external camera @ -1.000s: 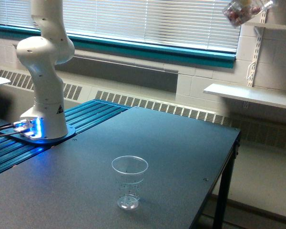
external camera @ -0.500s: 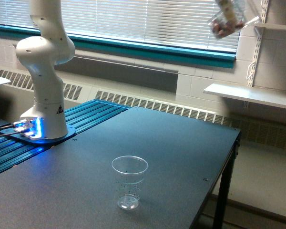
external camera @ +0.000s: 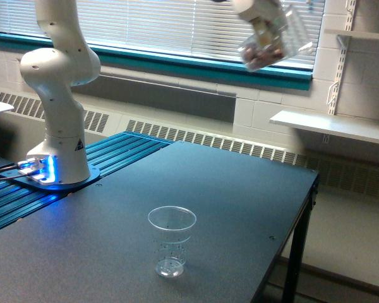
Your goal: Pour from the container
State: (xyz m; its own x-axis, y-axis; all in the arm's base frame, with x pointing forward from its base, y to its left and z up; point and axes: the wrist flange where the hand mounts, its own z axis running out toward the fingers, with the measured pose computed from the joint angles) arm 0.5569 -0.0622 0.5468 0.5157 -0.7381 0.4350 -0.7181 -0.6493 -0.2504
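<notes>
Exterior view, one frame. White Franka arm, base column (external camera: 60,136) at left of frame, bolted to a round plate w/ blue light glowing at its foot, beside blue ribbed rails (external camera: 107,158).

Gripper (external camera: 260,14) at top of frame, right of centre, partly cut off by top edge and blurred. It has hold of a small clear thin-walled plastic cup (external camera: 275,41), tilted, rim toward upper right, base toward lower left. Dark reddish-brown contents sit in cup's lower end. Jaw gap: cannot tell exactly; fingers appear closed against cup wall.

Held cup hangs high in the air, in front of window blinds (external camera: 177,28), well above the dark grey table (external camera: 240,208).

Second item: clear tapered plastic cup w/ narrow stepped base (external camera: 171,241), upright on table, lower centre of frame, looks empty. Well apart from held cup, which is up and to the right of it.

White wall shelf (external camera: 331,126) at right of frame.
</notes>
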